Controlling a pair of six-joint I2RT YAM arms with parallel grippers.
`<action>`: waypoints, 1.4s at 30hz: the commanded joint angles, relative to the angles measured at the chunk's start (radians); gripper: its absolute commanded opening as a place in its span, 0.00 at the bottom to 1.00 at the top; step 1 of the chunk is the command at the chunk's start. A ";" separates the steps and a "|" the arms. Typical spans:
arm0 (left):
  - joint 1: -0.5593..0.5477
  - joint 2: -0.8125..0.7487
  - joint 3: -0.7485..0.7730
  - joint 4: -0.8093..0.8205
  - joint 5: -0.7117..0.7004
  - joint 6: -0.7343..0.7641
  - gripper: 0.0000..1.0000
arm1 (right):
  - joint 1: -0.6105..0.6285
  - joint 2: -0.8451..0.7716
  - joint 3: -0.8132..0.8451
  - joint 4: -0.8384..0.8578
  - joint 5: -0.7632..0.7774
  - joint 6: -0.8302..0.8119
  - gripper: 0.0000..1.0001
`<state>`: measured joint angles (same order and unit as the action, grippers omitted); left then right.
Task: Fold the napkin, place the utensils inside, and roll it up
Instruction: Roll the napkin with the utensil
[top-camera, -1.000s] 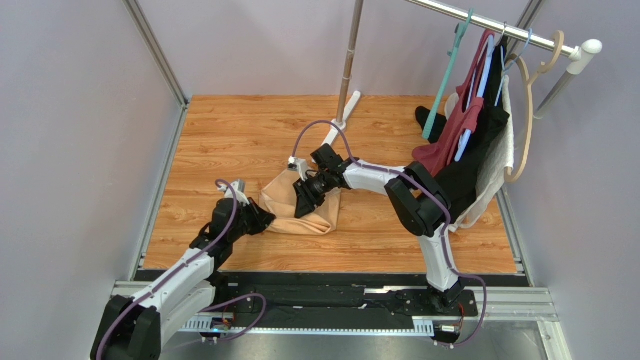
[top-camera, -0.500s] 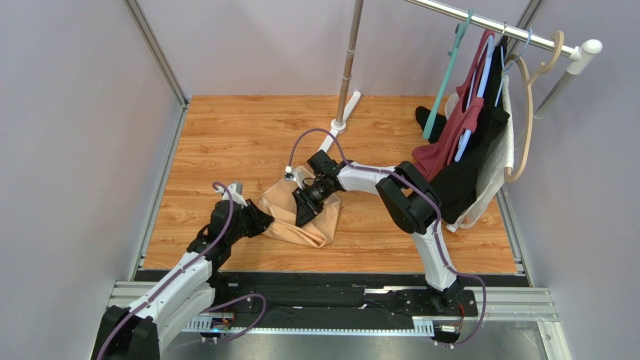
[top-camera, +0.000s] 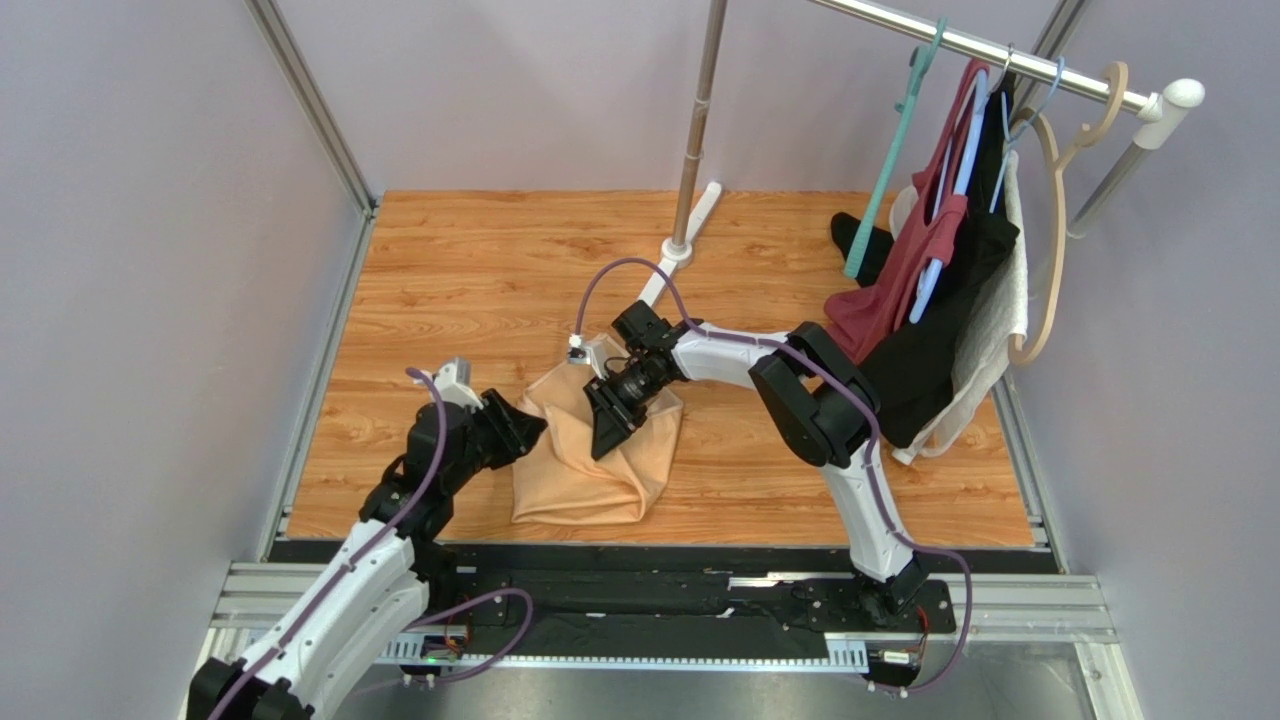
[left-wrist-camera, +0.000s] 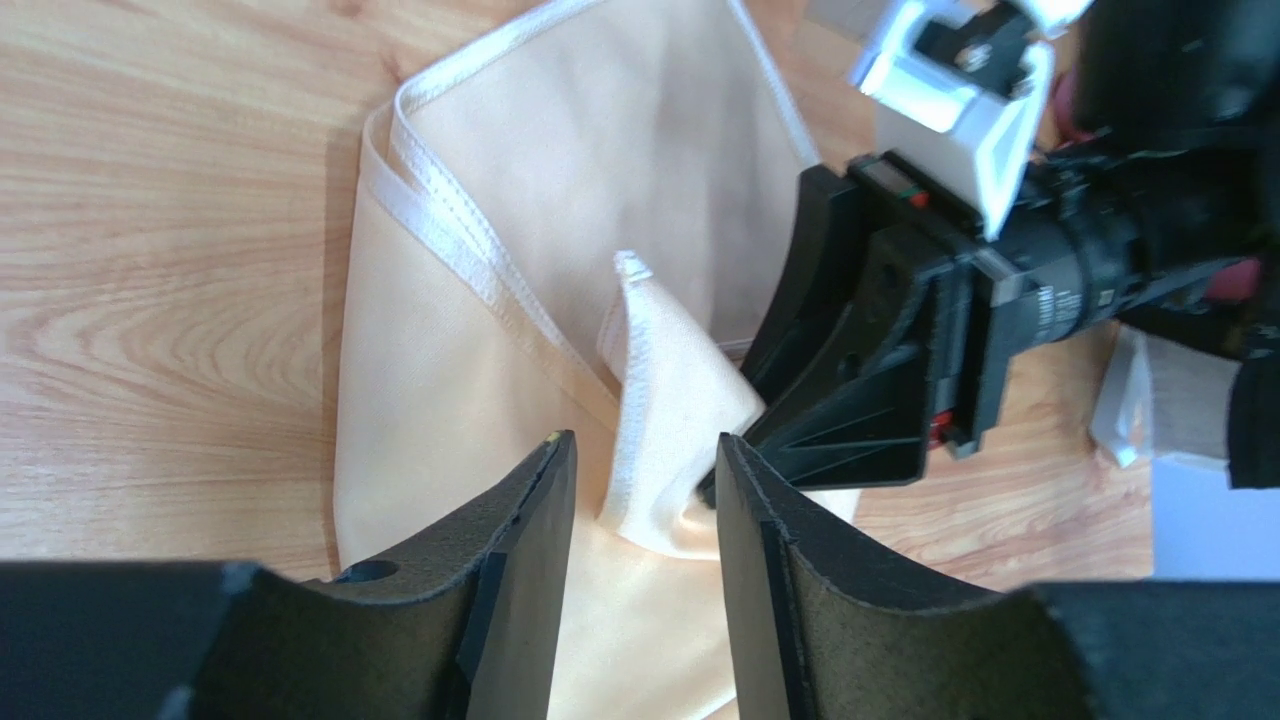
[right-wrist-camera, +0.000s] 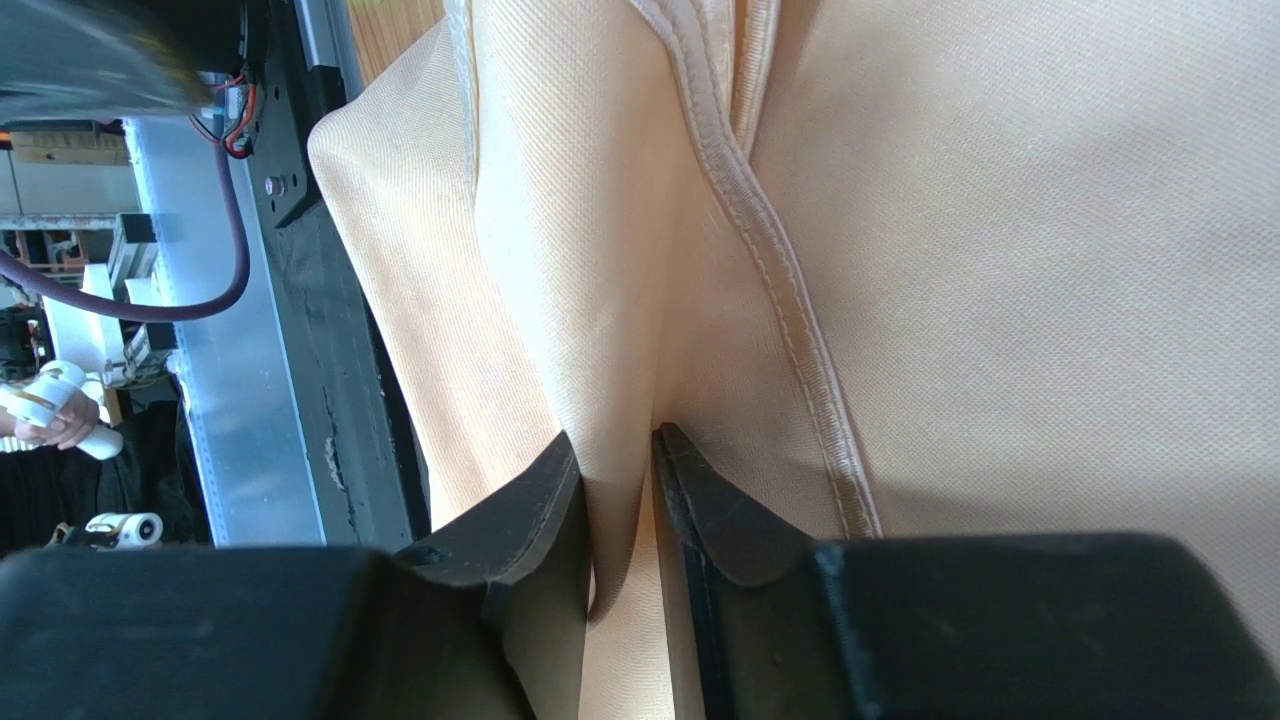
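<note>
A wooden bench (top-camera: 451, 270) is seen from above, with two robot arms reaching in from its near edge. The peach-tan napkin (top-camera: 579, 477) lies rumpled and partly folded over on the bench near the front, a little left of centre, between the tips of the two arms. The right arm (top-camera: 729, 353) bends in from the right, and the right jaws point down onto the upper right part of the napkin. Its wrist view shows them pressed nearly together on a raised ridge of the cloth, pinching it beside a stitched hem. The left arm (top-camera: 376, 548) reaches in from the lower left, with the left jaws just beside the napkin's left edge. Its wrist view shows them spread apart, clamping nothing, above the cloth. A turned-up corner of napkin lies just past their tips, next to the right jaws. At the back stands a metal pole (top-camera: 696, 135). At the far right, dark red, black and white garments (top-camera: 939, 285) hang from a rail.
</note>
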<state>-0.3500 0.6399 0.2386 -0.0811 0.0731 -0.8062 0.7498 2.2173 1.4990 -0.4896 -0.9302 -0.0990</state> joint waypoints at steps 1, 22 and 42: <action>0.005 -0.123 0.044 -0.103 -0.065 -0.021 0.52 | 0.008 -0.014 0.007 -0.012 0.048 -0.022 0.30; 0.131 0.144 0.271 -0.143 -0.113 0.033 0.67 | 0.220 -0.340 -0.223 0.161 0.203 0.143 0.65; 0.174 0.519 0.300 -0.077 0.034 0.084 0.64 | 0.011 -0.616 -0.566 0.384 0.751 0.478 0.73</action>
<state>-0.1806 1.1011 0.4877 -0.2039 0.0635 -0.7498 0.7956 1.6554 1.0069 -0.2096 -0.3515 0.2451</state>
